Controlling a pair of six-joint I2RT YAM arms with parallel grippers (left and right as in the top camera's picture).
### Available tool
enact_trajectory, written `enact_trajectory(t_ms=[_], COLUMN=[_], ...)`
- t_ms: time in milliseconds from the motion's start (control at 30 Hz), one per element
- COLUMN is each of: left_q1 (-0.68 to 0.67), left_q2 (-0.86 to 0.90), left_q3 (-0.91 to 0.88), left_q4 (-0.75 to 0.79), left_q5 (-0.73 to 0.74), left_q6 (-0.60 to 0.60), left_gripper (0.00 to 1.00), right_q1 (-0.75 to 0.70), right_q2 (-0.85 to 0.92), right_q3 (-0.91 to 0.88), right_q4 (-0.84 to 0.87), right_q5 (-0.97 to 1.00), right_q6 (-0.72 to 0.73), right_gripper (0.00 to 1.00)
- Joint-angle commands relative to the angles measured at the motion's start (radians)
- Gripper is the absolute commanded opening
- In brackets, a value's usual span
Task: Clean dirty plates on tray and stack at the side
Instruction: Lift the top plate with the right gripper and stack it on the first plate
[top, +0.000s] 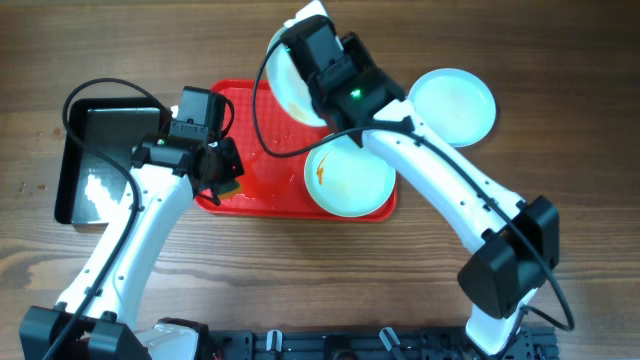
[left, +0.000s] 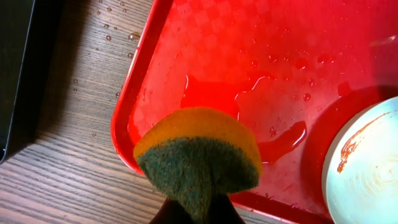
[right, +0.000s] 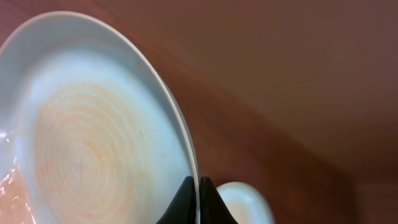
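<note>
The right gripper (right: 199, 198) is clamped on the rim of a tilted plate (top: 286, 80), holding it over the far edge of the red tray (top: 255, 115). A smeared plate (top: 350, 180) lies flat in the tray's near right corner, and a third plate (top: 453, 105) rests on the table just right of the tray. The left gripper (top: 226, 176) pinches a sponge (left: 199, 152) above the tray's near left corner, beside a black pan (top: 100, 160).

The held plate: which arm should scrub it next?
Left, probably. The left gripper holds the sponge over the tray; the right gripper is busy pinching that plate by its rim.
</note>
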Motion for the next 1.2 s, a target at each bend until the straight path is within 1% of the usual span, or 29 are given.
enact_trajectory(t_ms=[0,67,133,300,367,400,467,500,533,567,633,700,800,867,933,1000,1067,1167], left_q1=[0.003,0.003,0.003,0.003,0.003,0.003,0.003,0.003,0.003,0.003,0.003,0.003,0.003,0.003,0.003,0.003,0.003,0.002], left_q2=[0.007,0.007,0.007,0.008,0.008,0.008,0.008,0.008,0.008,0.008,0.008,0.008,0.008,0.008,0.008,0.008,0.009,0.014], left_q3=[0.006,0.006,0.006,0.006,0.006,0.005,0.005,0.005,0.005,0.005,0.005,0.005,0.005,0.005,-0.011,-0.058,-0.111,-0.165], left_q4=[0.005,0.005,0.005,0.005,0.005,0.005,0.005,0.005,0.005,0.005,0.005,0.005,0.005,0.007,0.04,0.108,0.177,0.269], left_q5=[0.001,0.001,0.005,0.005,0.005,0.005,0.005,0.005,0.005,0.005,0.005,0.005,0.029,0.054,0.092,0.137,0.14,0.159], left_q6=[-0.013,-0.013,-0.013,-0.013,-0.013,-0.013,-0.013,-0.013,-0.013,-0.013,-0.013,-0.013,-0.013,-0.013,-0.014,-0.016,-0.036,-0.036], left_gripper=[0.04,0.04,0.04,0.04,0.04,0.04,0.04,0.04,0.04,0.04,0.04,0.04,0.04,0.04,0.04,0.04,0.04,0.04], right_q1=[0.078,0.124,0.155,0.168,0.167,0.161,0.13,0.092,0.028,-0.034,-0.154,-0.284,-0.476,-0.622,-0.717,-0.803,-0.867,-0.932], right_q2=[-0.031,-0.031,-0.031,-0.031,-0.029,-0.029,-0.029,-0.029,-0.029,-0.026,-0.014,-0.009,-0.001,-0.001,-0.001,-0.001,-0.001,-0.001], right_q3=[0.02,0.02,0.02,0.019,0.019,0.019,0.019,0.019,0.019,0.019,0.014,-0.007,-0.06,-0.103,-0.128,-0.129,-0.129,-0.13], right_q4=[0.078,0.188,0.241,0.228,0.204,0.164,0.077,0.012,-0.061,-0.102,-0.141,-0.151,-0.151,-0.155,-0.164,-0.188,-0.2,-0.222], right_q5=[0.249,0.299,0.349,0.367,0.339,0.295,0.208,0.107,-0.078,-0.239,-0.461,-0.65,-0.882,-0.964,-0.985,-0.985,-1.017,-1.018], right_q6=[-0.211,-0.346,-0.406,-0.393,-0.304,-0.25,-0.094,0.039,0.192,0.301,0.452,0.544,0.575,0.623,0.624,0.623,0.615,0.606], right_gripper=[0.04,0.04,0.04,0.04,0.04,0.04,0.04,0.04,0.04,0.05,0.04,0.04,0.04,0.04,0.04,0.04,0.04,0.04])
